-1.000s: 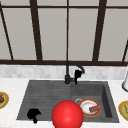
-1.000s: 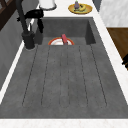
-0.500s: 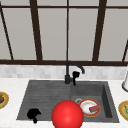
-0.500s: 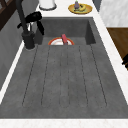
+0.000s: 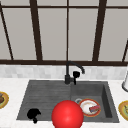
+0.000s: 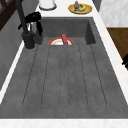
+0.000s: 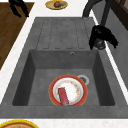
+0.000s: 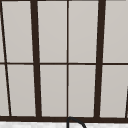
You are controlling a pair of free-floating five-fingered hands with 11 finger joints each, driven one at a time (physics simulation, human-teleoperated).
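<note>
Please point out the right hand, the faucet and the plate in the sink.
right hand [image 5: 76, 74], front view, on the palm beside the spout.
faucet [image 5: 67, 75], front view, on its upright stem.
plate [image 7: 75, 91], right side view, on its white middle.

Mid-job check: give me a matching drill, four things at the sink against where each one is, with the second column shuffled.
1. left hand
2. right hand
3. plate
4. red block

a. in the basin, beside the drain
b. lying on the plate
c. at the tap
d. near the front left corner of the sink

Pairs: 1-d, 2-c, 3-a, 4-b
</note>
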